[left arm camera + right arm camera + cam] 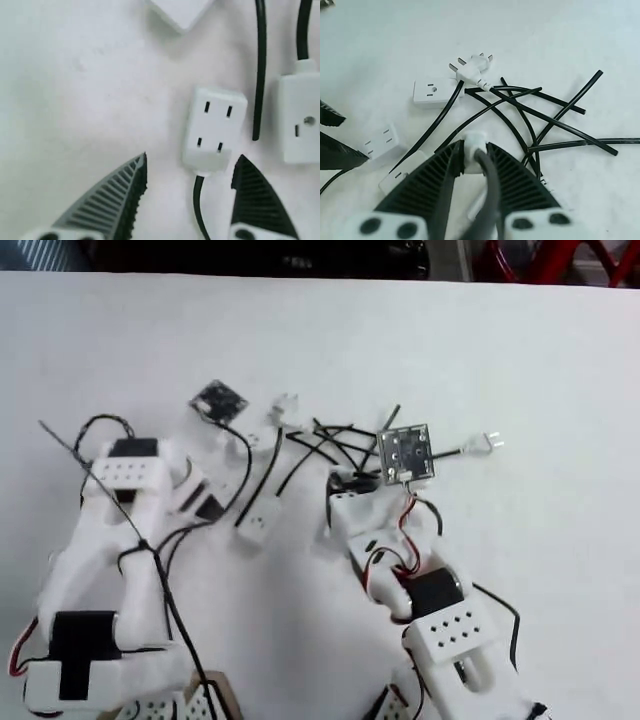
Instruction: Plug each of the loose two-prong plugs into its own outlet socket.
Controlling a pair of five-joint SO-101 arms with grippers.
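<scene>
The table (pixel 560 360) is white. Near the middle, the right gripper (pixel 475 150) is clamped tight around a plug (pixel 475 137) with a black cord (pixel 489 200). The left gripper (pixel 191 159) is spread wide and holds nothing, with a socket (pixel 215 130) just past its tips. I think the plug should be turned to match the slots (pixel 207 106), then pushed in straight and slow. A loose plug (pixel 470 67) lies farther away.
</scene>
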